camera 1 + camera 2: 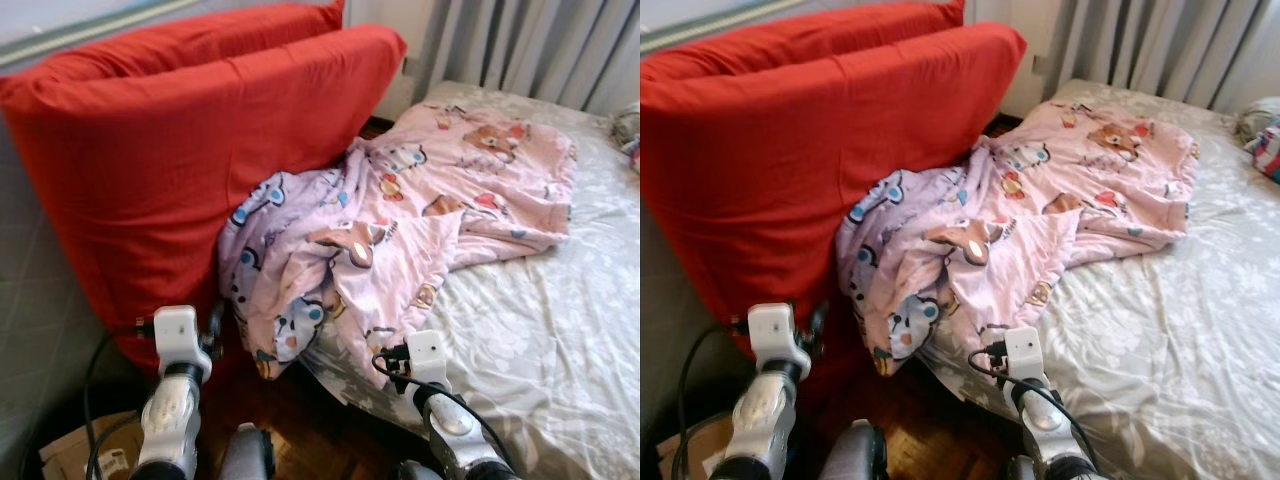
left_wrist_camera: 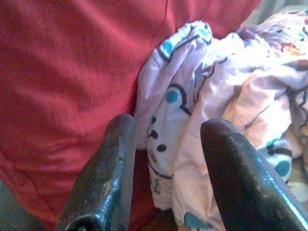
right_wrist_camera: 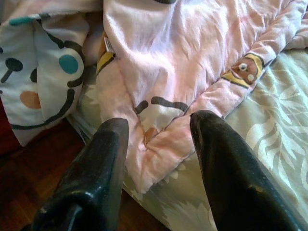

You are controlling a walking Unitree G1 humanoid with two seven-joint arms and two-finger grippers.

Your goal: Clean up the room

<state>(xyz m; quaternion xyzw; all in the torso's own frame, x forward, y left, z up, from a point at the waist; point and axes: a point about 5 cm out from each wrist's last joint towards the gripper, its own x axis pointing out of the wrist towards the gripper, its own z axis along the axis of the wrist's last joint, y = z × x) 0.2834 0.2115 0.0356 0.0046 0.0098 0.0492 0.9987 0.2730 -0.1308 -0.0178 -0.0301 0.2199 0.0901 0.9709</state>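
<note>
- Quilt (image 1: 420, 220) lies crumpled across the bed's (image 1: 560, 330) left edge, spilling over it.
- Two cushions (image 1: 170, 150) stand left of the bed, touching the quilt.
- Curtains (image 1: 530, 45) hang behind the bed.

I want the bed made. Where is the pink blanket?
The pink blanket lies crumpled across the bed's left side, its bunched end hanging against the red cushions.

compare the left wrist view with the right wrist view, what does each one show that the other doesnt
Left wrist view alone: the big red cushion, with the bunched edge of the pink cartoon-print blanket pressed against it, ahead of the open left gripper.

Right wrist view alone: the grey floral bedsheet, a strip of dark wooden floor, and a folded blanket corner lying over the bed edge just ahead of the open right gripper.

Both: the same blanket, and two black fingers spread apart, holding nothing.
</note>
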